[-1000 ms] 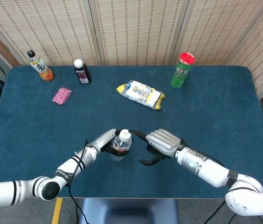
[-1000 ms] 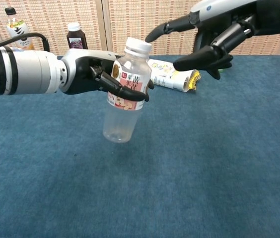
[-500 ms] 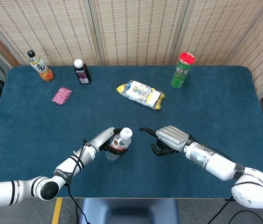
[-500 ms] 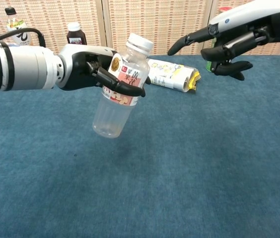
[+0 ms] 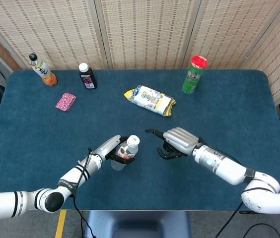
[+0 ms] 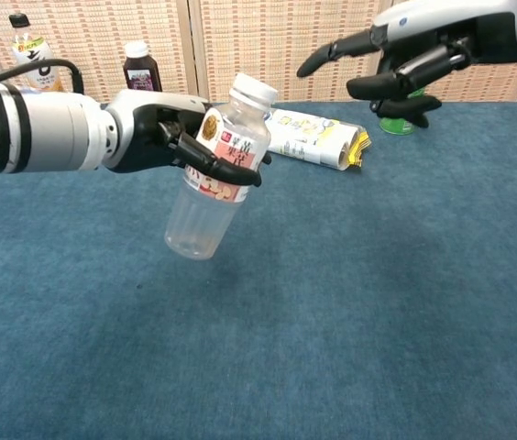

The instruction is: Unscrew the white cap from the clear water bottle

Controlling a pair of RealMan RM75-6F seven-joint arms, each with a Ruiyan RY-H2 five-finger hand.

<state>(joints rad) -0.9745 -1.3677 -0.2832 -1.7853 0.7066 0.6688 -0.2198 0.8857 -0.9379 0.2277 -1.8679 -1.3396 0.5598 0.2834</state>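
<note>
My left hand (image 6: 162,128) grips the clear water bottle (image 6: 214,170) around its label, tilted and lifted off the blue felt worktop (image 6: 350,302); it looks empty, its ribbed white cap (image 6: 253,92) on. My right hand (image 6: 405,60) hovers nearby, fingers (image 6: 336,50) spread, holding nothing.

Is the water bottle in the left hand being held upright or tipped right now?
Tipped. The left hand holds the clear water bottle off the table, white cap leaning toward the right hand, base angled down-left.
</note>
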